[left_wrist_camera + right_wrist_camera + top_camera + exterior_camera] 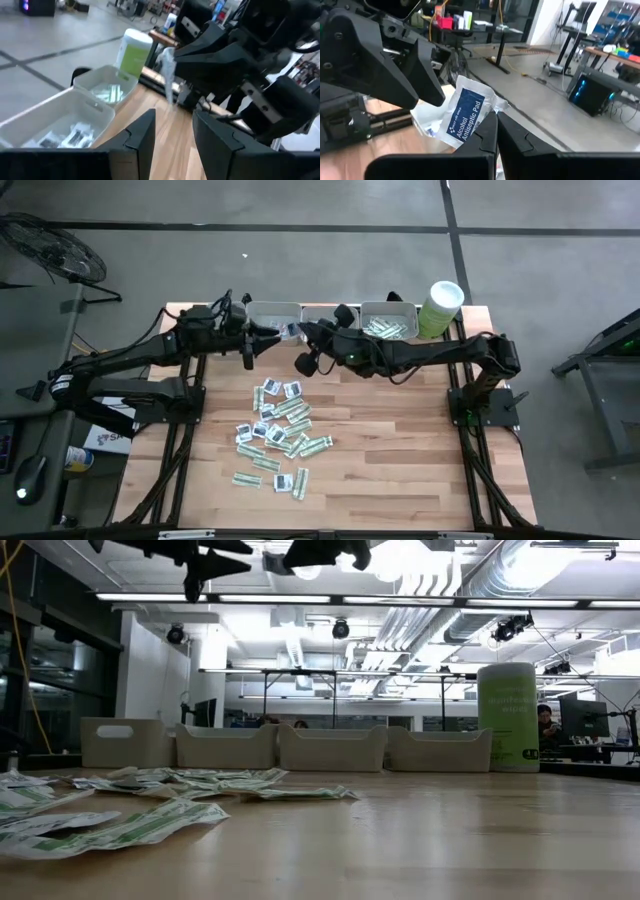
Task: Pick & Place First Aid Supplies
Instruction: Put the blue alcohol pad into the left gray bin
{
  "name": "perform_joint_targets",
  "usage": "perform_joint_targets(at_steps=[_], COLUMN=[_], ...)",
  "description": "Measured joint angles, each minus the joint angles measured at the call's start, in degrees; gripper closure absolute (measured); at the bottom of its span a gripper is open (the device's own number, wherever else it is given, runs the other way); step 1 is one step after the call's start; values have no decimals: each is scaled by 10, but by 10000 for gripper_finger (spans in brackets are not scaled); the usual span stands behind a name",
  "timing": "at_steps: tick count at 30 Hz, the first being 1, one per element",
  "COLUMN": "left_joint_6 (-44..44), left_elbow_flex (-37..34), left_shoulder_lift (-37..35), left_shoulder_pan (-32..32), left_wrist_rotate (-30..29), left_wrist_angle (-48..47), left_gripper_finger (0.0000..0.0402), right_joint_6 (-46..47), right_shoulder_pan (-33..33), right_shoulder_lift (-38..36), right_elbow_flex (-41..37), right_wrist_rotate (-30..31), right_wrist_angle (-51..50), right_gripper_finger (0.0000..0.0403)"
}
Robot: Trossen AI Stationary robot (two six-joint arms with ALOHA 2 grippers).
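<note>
An antiseptic pad sachet (466,116) is pinched in the shut right gripper (492,131) above the far trays (330,313), apparently for sorting, while the left gripper (172,131) is held open just beside it, empty.
</note>
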Motion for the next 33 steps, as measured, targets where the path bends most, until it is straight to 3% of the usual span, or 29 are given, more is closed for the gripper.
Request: perform_joint_targets(at_steps=[14, 23, 33], left_joint_6=[24, 23, 22], left_elbow_flex=[0, 0, 0], left_shoulder_lift=[0, 14, 13], left_shoulder_pan=[0, 0, 0], left_wrist_rotate=[7, 14, 15], left_wrist_angle=[47, 54, 59], left_gripper_finger=[271, 271, 287], right_joint_6=[-52, -40, -38], right_shoulder_pan=[0, -9, -8], right_shoulder_lift=[0, 8, 14], right_elbow_flex=[0, 0, -1], right_wrist_rotate=[-33, -77, -84], right_wrist_angle=[59, 75, 75], right_gripper_finger=[403, 403, 403])
